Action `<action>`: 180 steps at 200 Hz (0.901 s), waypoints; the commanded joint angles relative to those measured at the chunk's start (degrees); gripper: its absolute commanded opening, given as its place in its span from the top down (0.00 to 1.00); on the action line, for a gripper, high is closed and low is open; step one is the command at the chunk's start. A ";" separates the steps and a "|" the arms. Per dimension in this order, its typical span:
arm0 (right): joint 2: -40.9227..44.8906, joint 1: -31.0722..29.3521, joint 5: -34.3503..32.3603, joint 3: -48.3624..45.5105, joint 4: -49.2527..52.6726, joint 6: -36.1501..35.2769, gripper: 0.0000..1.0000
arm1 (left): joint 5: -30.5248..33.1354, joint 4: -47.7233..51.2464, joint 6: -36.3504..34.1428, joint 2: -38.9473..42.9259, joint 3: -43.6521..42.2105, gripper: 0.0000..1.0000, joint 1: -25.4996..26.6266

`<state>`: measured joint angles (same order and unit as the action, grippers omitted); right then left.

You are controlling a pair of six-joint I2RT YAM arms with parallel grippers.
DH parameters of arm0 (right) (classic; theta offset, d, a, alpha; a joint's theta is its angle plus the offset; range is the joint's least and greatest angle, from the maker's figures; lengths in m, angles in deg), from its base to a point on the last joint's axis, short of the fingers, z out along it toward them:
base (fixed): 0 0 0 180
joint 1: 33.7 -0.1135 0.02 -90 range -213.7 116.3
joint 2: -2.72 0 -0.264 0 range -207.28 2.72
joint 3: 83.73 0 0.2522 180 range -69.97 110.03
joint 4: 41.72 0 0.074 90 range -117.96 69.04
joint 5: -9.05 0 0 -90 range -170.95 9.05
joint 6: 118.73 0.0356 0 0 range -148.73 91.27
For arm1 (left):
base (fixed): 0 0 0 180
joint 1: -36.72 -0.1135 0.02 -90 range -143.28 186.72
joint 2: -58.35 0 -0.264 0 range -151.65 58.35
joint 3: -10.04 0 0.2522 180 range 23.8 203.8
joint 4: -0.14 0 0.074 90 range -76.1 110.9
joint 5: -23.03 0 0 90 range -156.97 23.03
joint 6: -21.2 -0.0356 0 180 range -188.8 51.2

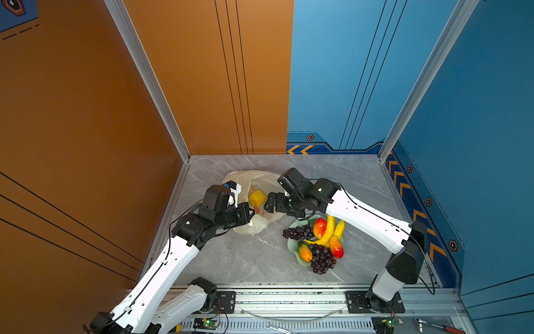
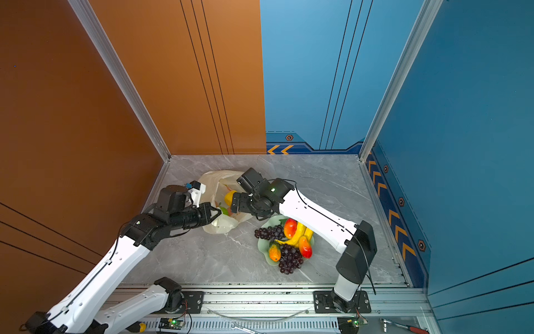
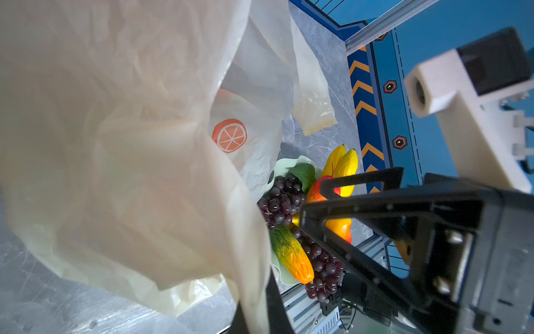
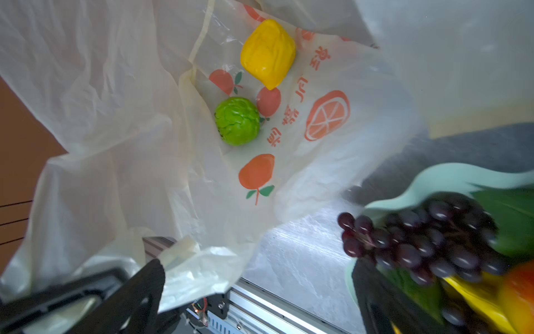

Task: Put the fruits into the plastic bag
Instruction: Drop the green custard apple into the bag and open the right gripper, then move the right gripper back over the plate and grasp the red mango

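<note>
The plastic bag (image 1: 254,179) lies open on the table. My left gripper (image 1: 252,213) is shut on its near rim; in the left wrist view the sheet (image 3: 115,144) runs down between the closed jaws. A yellow lemon-like fruit (image 4: 268,53) and a bumpy green fruit (image 4: 237,121) lie inside the bag. My right gripper (image 4: 260,289) hangs open and empty at the bag's mouth (image 2: 235,202). On the pale green dish (image 1: 291,244) are two grape bunches (image 1: 297,232), bananas (image 1: 329,231), two mangoes (image 1: 319,227) and a small orange-green fruit (image 1: 305,252).
Orange and blue walls close in the table on the left, back and right. An aluminium rail (image 1: 289,297) with both arm bases runs along the front edge. A ratchet tool (image 1: 433,325) lies beyond it at front right.
</note>
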<state>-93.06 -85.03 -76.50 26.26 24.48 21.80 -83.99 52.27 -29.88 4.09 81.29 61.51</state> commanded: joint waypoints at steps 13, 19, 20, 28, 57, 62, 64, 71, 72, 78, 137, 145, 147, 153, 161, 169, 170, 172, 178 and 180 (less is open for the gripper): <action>5.52 -0.16 -9.68 -0.94 13.62 -4.20 0.00 | -1.14 0.10 0.10 1.04 -1.48 1.00 -0.23; 6.34 -0.04 -11.10 -1.10 15.33 -4.65 0.00 | -1.26 0.12 0.05 1.16 -1.50 1.00 -0.19; 6.46 -0.06 -11.29 -1.07 15.63 -4.74 0.00 | -1.26 0.12 0.08 1.12 -1.50 1.00 -0.19; 7.57 0.01 -12.86 -1.37 17.79 -5.14 0.00 | -1.35 0.21 0.02 1.15 -1.67 1.00 -0.19; 11.63 0.83 -17.42 -3.95 23.51 -5.17 0.00 | -1.88 0.52 -0.31 0.85 -1.66 1.00 -0.19; 12.16 1.23 -17.55 -4.59 24.18 -5.09 0.00 | -2.03 0.54 -0.38 0.74 -1.68 1.00 -0.19; 12.37 1.36 -17.52 -4.83 24.34 -5.08 0.00 | -2.11 0.56 -0.37 0.74 -1.64 1.00 -0.19; 12.91 1.78 -17.35 -5.97 24.90 -5.00 0.00 | -2.23 0.57 -0.46 0.57 -1.55 1.00 -0.19; 12.95 1.86 -17.31 -6.10 24.94 -5.00 0.00 | -2.23 0.57 -0.48 0.56 -1.53 1.00 -0.19; 13.27 2.39 -17.10 -7.02 25.24 -4.99 0.00 | -2.36 0.57 -0.49 0.47 -1.51 1.00 -0.19; 13.01 5.19 -17.81 -11.98 24.41 -7.09 0.06 | -2.50 0.57 -0.77 -0.06 -1.34 1.00 -0.11; 12.29 5.34 -17.73 -12.23 23.84 -7.26 0.08 | -2.42 0.56 -0.70 0.03 -1.35 1.00 -0.13; 12.12 5.34 -17.72 -12.27 23.76 -7.25 0.09 | -2.41 0.57 -0.67 0.10 -1.34 1.00 -0.11; 11.64 5.36 -17.60 -12.58 23.24 -7.37 0.12 | -2.20 0.57 -0.62 0.25 -1.45 1.00 -0.13; 11.03 5.62 -17.13 -13.20 22.35 -7.47 0.15 | -2.02 0.57 -0.51 0.38 -1.51 1.00 -0.14; 10.35 5.96 -16.37 -13.80 20.98 -7.54 0.16 | -1.86 0.57 -0.42 0.63 -1.61 1.00 -0.10; 10.27 6.06 -16.21 -13.92 20.74 -7.50 0.16 | -1.82 0.57 -0.38 0.68 -1.60 1.00 -0.10; 10.09 6.13 -15.94 -14.13 20.41 -7.58 0.16 | -1.87 0.57 -0.34 0.72 -1.66 1.00 -0.12; 9.73 6.37 -15.30 -14.53 19.15 -7.63 0.19 | -1.74 0.57 -0.25 0.88 -1.74 1.00 -0.14; 9.61 6.45 -15.03 -14.74 18.72 -7.63 0.19 | -1.65 0.57 -0.25 0.90 -1.70 1.00 -0.11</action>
<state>-81.22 -79.54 -92.13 13.65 46.45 15.26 -85.26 52.31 -29.93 4.13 80.38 61.51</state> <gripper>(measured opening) 0.843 0.045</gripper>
